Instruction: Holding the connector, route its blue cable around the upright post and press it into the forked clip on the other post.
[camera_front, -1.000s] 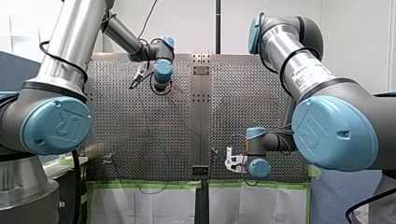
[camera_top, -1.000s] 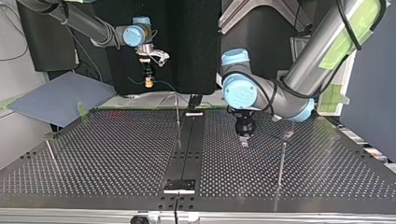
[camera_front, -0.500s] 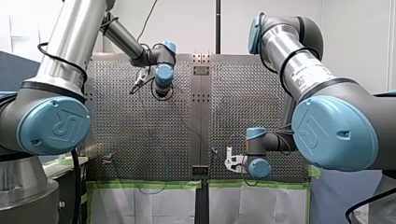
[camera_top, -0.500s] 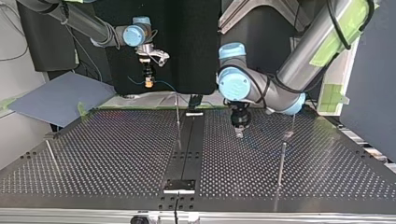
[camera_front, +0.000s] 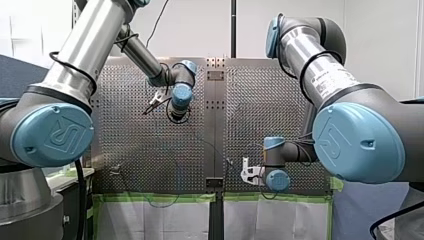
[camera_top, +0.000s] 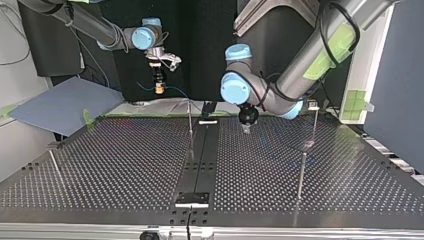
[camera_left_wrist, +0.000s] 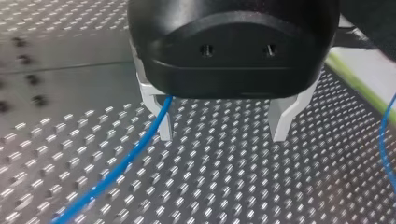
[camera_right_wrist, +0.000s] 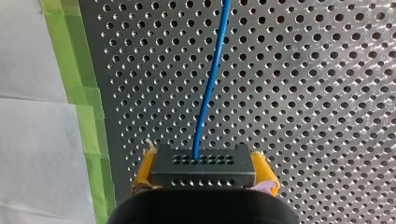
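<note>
look at the right wrist view first. the right gripper (camera_right_wrist: 204, 161) has its fingers (camera_right_wrist: 142, 170), with yellow pads, clenched on the black connector (camera_right_wrist: 203, 171), one pad on each side of it. the blue cable (camera_right_wrist: 211, 79) leaves the connector's face and runs straight ahead over the perforated desk (camera_right_wrist: 303, 70). a strip of green tape (camera_right_wrist: 81, 88) lies along the desk's edge off to one side.

in the top view you find this gripper left of the middle. it hangs from its arm above the desk's far edge, with the connector pointing down and clear of the surface.

now the left wrist view. the left gripper (camera_left_wrist: 224, 135) has its pale fingers released and standing well apart, with nothing grasped, close above the desk. a stretch of the blue cable comes out from under the gripper body just beside one finger and trails away across the holes. you cannot tell whether it touches that finger. a second stretch shows out past the other finger, apart from it.

in the top view the left gripper sits low over the far part of the desk, right of the middle strip. it is between the thin upright post (camera_top: 190, 125) and the post with a small block on top (camera_top: 314, 125). the block is too small to tell whether it is forked.
</note>
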